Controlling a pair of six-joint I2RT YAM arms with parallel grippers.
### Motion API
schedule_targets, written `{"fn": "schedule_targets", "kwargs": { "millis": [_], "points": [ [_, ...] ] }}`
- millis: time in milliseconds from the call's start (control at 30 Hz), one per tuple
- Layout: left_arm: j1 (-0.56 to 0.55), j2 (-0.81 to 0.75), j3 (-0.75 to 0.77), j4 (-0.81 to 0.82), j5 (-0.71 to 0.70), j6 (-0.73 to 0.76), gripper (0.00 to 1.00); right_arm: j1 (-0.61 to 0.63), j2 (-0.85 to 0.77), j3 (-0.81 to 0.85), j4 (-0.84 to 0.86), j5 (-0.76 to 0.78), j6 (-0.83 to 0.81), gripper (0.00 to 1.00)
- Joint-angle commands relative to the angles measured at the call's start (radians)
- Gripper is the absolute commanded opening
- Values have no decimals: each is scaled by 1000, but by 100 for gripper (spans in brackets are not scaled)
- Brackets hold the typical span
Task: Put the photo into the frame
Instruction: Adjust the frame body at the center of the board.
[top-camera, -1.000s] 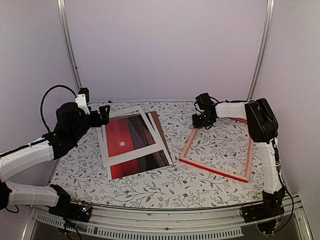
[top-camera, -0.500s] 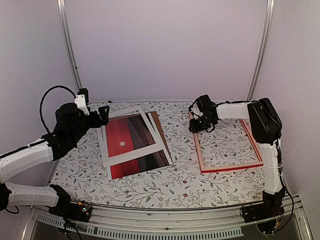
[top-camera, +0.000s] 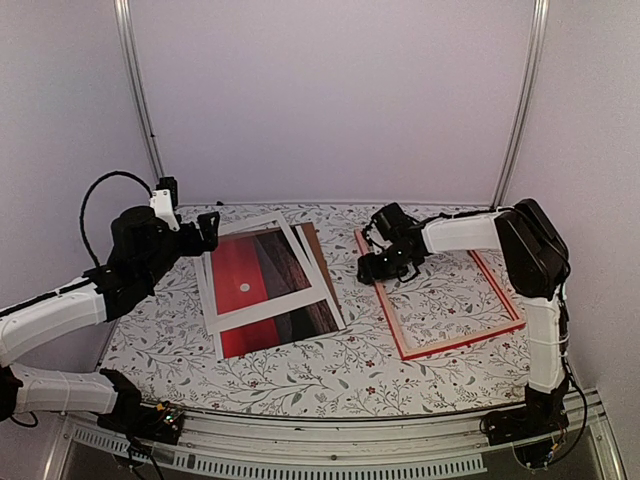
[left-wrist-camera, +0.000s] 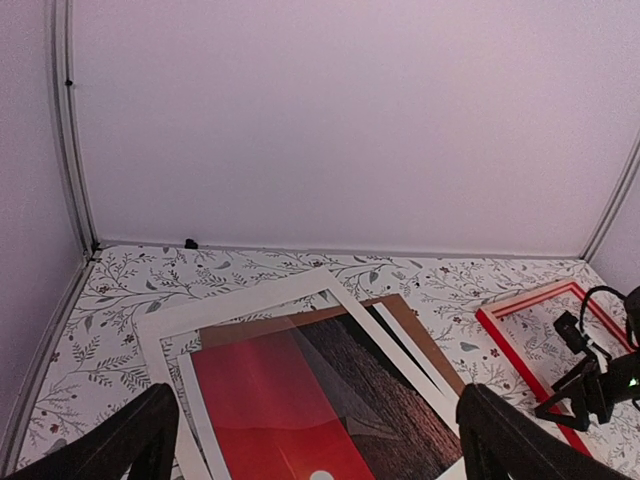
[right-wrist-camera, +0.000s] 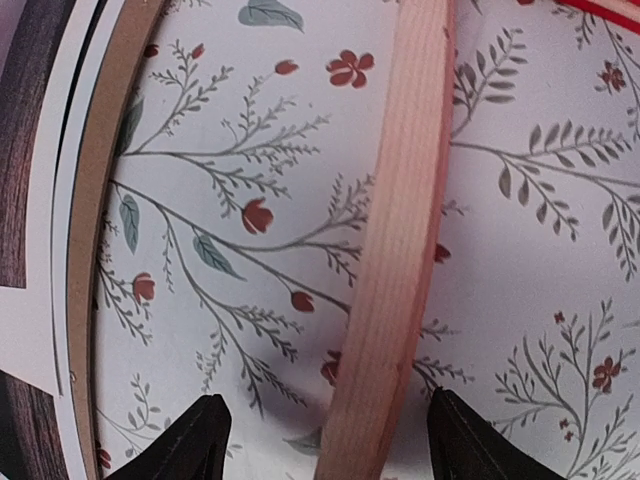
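Note:
The photo (top-camera: 240, 272), half red with a white dot and half dark brown, lies flat at the table's left-centre, and a white mat (top-camera: 268, 305) lies askew over it. In the left wrist view the photo (left-wrist-camera: 300, 400) fills the bottom. My left gripper (top-camera: 210, 228) hovers open over its far left corner. The frame (top-camera: 460, 340) lies flat on the right, pale wood back up and red edge showing. My right gripper (top-camera: 375, 268) stands open astride its left rail (right-wrist-camera: 400, 250). A gap shows on both sides of the rail between the fingertips (right-wrist-camera: 330, 445).
A brown backing board (top-camera: 318, 252) sticks out from under the photo on its right side, close to the frame's left rail. The pale enclosure walls and two metal posts (top-camera: 138, 100) stand round the floral table cloth (top-camera: 300, 375).
The frame has swung round and slid left towards the photo and now lies flat. My right gripper moved left with it and opened its jaws off the rail. The left arm has not moved.

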Motion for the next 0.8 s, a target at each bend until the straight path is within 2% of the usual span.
{"fn": "schedule_targets", "kwargs": {
  "millis": [0, 100, 233, 533, 767],
  "points": [
    [-17, -14, -25, -14, -16, 2, 100, -3, -105, -105, -32, 73, 68, 75],
    [-21, -15, -28, -16, -11, -2, 100, -2, -180, -193, -25, 59, 83, 82],
    [-24, -13, -31, -12, -16, -1, 100, 13, -262, -302, -17, 47, 107, 83],
    [-31, 10, -31, -8, -17, -7, 100, 96, -352, -432, -6, 46, 178, 78],
    [-32, 15, -28, -31, -23, -28, 100, 155, -320, -404, 30, -11, 205, 72]
  ]
}}
